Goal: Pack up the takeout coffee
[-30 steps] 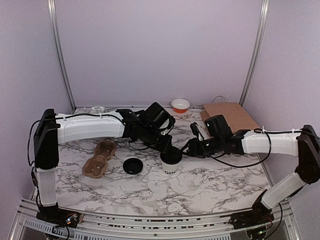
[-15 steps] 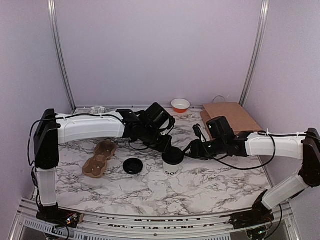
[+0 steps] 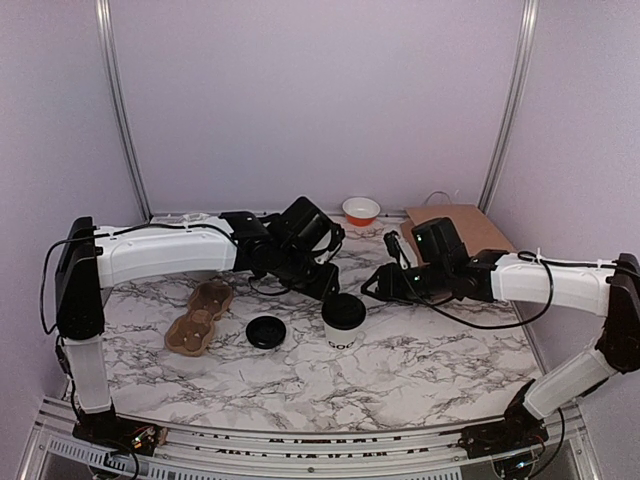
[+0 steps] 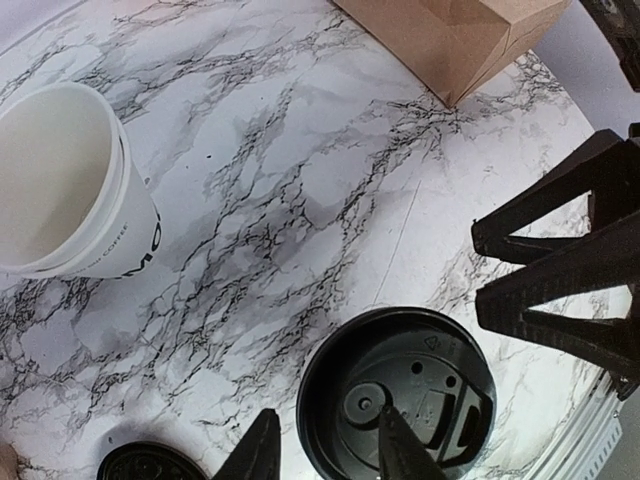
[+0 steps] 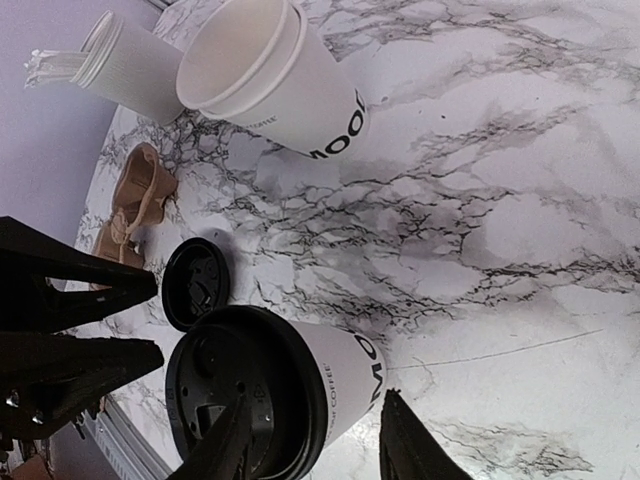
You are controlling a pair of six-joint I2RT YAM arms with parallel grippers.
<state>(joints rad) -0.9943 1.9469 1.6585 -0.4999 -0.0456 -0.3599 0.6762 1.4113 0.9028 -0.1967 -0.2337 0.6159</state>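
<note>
Left gripper (image 4: 327, 430): jaws partly apart, empty, hovering over lidded takeout coffee (image 3: 343, 322), upright on marble table (image 3: 420, 370); lid seemingly seated, so likely ready for pulp cup carrier (image 3: 200, 318) well to its left.

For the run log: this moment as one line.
lidded cup: upright on table | left gripper: open, above it | right gripper: open, near cup

The coffee cup (image 4: 395, 395) with its black lid stands on the marble worktop (image 4: 300, 200). The left fingers (image 4: 262, 455) are apart above it. An open white cup (image 4: 60, 190) is at the left. A brown bag (image 4: 450, 40) is at the top.
</note>
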